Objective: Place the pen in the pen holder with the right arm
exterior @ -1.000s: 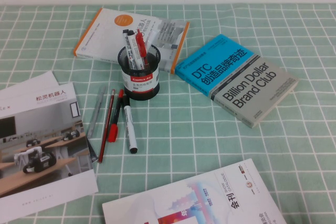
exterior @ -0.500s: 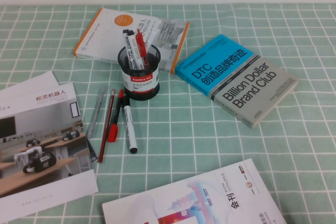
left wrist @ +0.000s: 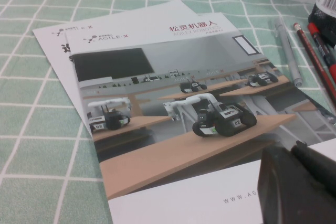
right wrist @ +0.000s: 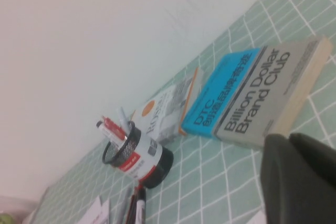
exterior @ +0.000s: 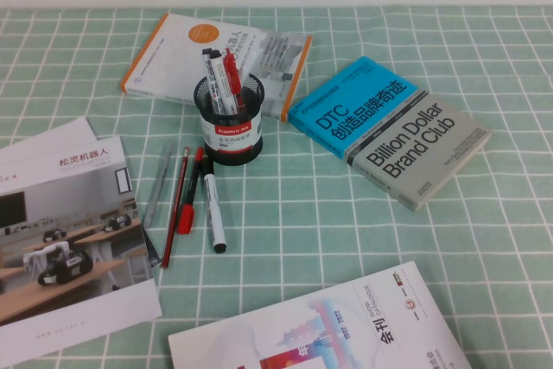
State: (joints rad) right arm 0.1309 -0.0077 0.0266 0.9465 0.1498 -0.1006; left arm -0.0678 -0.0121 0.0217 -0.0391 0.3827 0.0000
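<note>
Covering the table (exterior: 484, 239) was green checked cloth with three books and two brochures around the pen holder (exterior: 231, 131). Four pens lay just left of it, the pen (exterior: 212, 207) nearest, several more stood inside. Left hand (left wrist: 299, 187) and right hand (right wrist: 299, 179) showed only partly; grip unreadable.

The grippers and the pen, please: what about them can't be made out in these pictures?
- Left gripper: only a dark corner shows in the left wrist view; the frame edge cuts it off.
- Right gripper: likewise a dark bulk in the right wrist view.
- High view: neither arm appears.
- Pen: the right wrist view's edge cuts it off.
- Pen holder label text: too small.
</note>
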